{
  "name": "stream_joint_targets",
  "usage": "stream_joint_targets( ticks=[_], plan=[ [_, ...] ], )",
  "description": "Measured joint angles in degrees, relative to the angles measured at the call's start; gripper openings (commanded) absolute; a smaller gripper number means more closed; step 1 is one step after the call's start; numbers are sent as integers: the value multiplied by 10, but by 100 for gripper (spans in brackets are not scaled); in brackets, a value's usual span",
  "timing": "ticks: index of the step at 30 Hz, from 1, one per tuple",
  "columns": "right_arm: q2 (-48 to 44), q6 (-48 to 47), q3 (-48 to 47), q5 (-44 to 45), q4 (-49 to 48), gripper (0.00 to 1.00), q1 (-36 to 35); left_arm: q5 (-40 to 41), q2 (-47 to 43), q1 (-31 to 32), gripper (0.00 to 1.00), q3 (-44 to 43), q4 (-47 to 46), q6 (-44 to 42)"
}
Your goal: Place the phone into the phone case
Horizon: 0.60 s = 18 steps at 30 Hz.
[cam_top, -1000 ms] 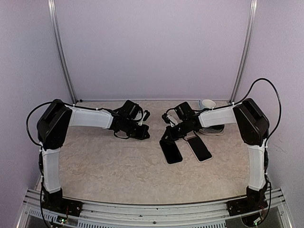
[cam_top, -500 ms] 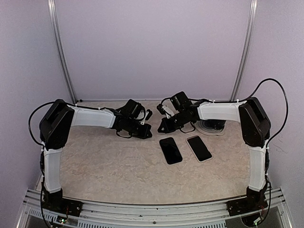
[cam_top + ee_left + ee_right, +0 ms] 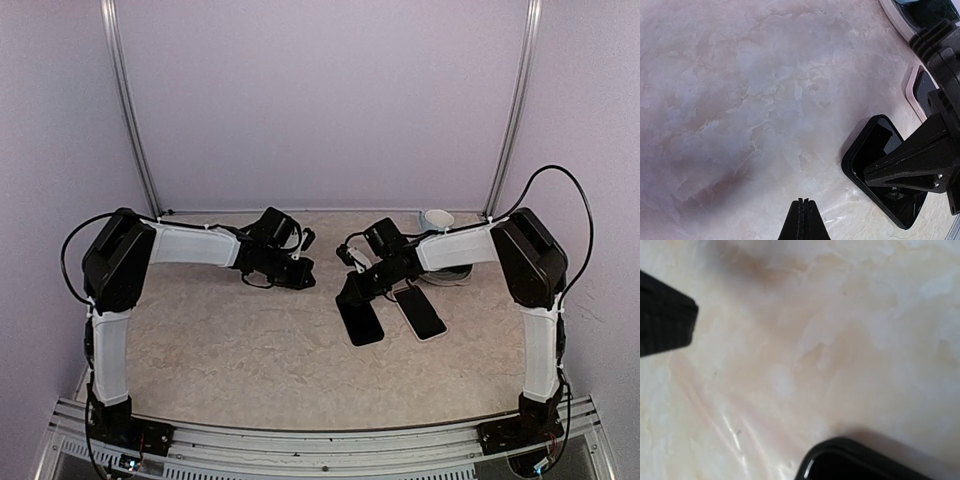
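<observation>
A black phone case (image 3: 362, 322) lies flat on the marble table, its raised rim and glossy inside clear in the left wrist view (image 3: 875, 165). The phone (image 3: 420, 312), dark-screened with a white edge, lies just right of it, apart from it. My right gripper (image 3: 348, 296) is shut with nothing in it; its wedge of fingers (image 3: 910, 162) hangs over the case's far end, and contact cannot be told. The right wrist view shows only a corner of the case (image 3: 865, 462). Left of the case, my left gripper (image 3: 804, 201) is shut and empty, low over bare table.
A white bowl (image 3: 437, 218) stands at the back right, and a white dish (image 3: 452, 273) lies under the right forearm. Purple walls and two upright rails close in the table. The left gripper's finger (image 3: 665, 315) shows in the right wrist view.
Half a second ago my right gripper was raised and farther back, off the case; it has come back down over the case's far end. The left arm barely moved.
</observation>
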<state>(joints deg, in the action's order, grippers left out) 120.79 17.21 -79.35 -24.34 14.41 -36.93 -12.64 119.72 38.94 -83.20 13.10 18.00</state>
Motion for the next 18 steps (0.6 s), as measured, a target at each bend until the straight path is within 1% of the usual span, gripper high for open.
stream_joint_targets(
  ticks=[5,6,7,8,9,10,11,14,18],
  plan=[
    [-4,-3,-8,18,8,0,0,-2,11,5,0,-5,0,0],
    [-5,-5,-14,26,19,16,-1,-3,15,7,1,-7,1,0],
    [-6,-7,-18,36,30,36,-1,-4,19,8,1,-10,2,0],
    [-8,-6,-23,50,43,50,-2,-4,23,10,1,-15,4,0],
    [-13,-6,-25,64,54,67,-5,-5,28,12,1,-19,4,0],
    [-20,-9,-27,83,66,92,-7,-5,32,15,3,-24,4,0],
    [-27,-8,-28,103,78,98,-9,-5,35,18,3,-27,4,0],
    [-56,-4,-29,171,115,99,-18,-7,36,23,5,-27,4,1],
    [-75,11,-29,246,158,99,-50,-11,36,25,14,-27,4,2]
  ],
)
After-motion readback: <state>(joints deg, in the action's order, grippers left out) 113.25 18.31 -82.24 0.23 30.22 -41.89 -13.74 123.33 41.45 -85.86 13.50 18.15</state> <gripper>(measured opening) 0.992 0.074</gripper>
